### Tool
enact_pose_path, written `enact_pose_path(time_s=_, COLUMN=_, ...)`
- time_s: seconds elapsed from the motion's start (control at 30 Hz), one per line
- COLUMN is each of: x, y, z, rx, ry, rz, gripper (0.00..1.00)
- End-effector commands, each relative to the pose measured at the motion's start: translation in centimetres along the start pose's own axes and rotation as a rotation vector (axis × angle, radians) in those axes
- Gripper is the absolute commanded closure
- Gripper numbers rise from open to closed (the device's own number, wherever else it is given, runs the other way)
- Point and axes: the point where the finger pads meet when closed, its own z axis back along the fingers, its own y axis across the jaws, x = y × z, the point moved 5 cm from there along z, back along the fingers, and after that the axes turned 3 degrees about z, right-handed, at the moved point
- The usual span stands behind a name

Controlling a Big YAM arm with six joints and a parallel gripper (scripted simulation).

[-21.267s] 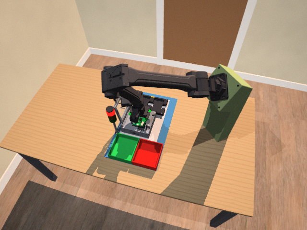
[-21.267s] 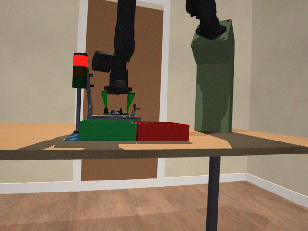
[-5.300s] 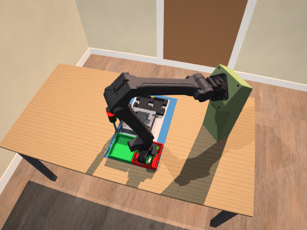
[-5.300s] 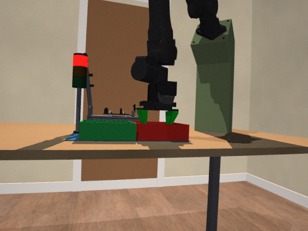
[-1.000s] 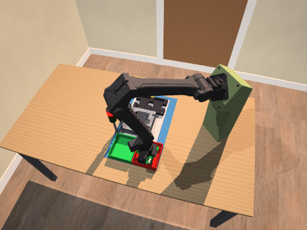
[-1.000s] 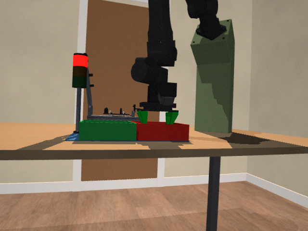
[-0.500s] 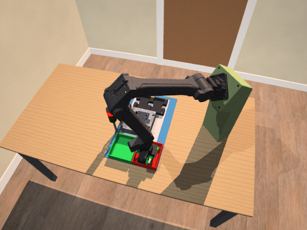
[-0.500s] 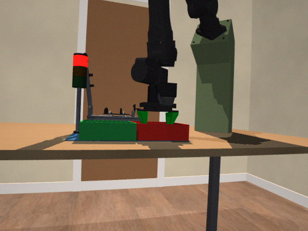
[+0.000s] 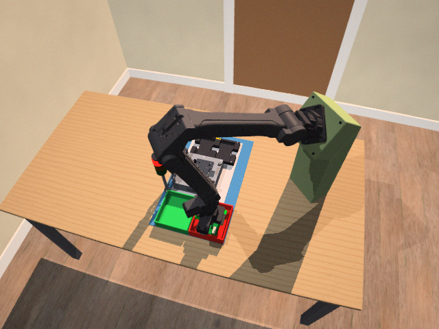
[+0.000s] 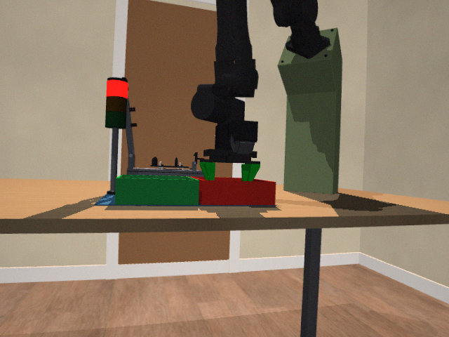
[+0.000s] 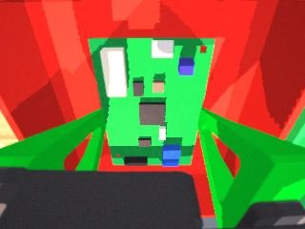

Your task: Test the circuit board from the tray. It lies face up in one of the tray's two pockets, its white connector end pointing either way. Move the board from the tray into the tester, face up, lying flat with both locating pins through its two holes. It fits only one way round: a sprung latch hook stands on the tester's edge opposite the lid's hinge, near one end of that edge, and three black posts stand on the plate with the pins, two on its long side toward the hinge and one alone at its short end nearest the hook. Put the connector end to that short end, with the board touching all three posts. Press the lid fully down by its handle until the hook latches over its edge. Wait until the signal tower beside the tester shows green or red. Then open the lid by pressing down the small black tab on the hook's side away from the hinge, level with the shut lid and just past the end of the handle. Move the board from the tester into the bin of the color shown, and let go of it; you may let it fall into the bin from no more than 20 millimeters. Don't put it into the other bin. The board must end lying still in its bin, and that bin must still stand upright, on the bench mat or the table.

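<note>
Your pincer point(image 11: 154, 131) gripped the circuit board point(image 11: 154, 95) by its long edges, fingers spread wide, inside the red bin point(image 10: 236, 191). You had the signal tower point(image 10: 116, 102) lit red beside the tester point(image 10: 159, 168).

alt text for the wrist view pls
A green circuit board is held face up between the hand's two green fingers, over the floor of the red bin. A white connector sits near the board's far end, with blue parts, grey chips and a black part across it. The hand's dark body fills the bottom edge.
</note>
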Motion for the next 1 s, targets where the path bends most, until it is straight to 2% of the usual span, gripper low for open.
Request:
enact_pose_path(time_s=0.0, x=0.07, y=0.48, z=-0.27, rx=0.001, ry=-0.005, rz=-0.004, gripper=0.28)
enact_pose_path(time_s=0.6, x=0.07, y=0.48, z=-0.27, rx=0.001, ry=-0.005, rz=-0.004, gripper=0.28)
enact_pose_path(time_s=0.63, x=0.07, y=0.48, z=-0.27, rx=0.001, ry=-0.005, rz=-0.004, gripper=0.08)
enact_pose_path(time_s=0.97, x=0.07, y=0.48, z=-0.27, rx=0.001, ry=-0.005, rz=-0.004, gripper=0.08)
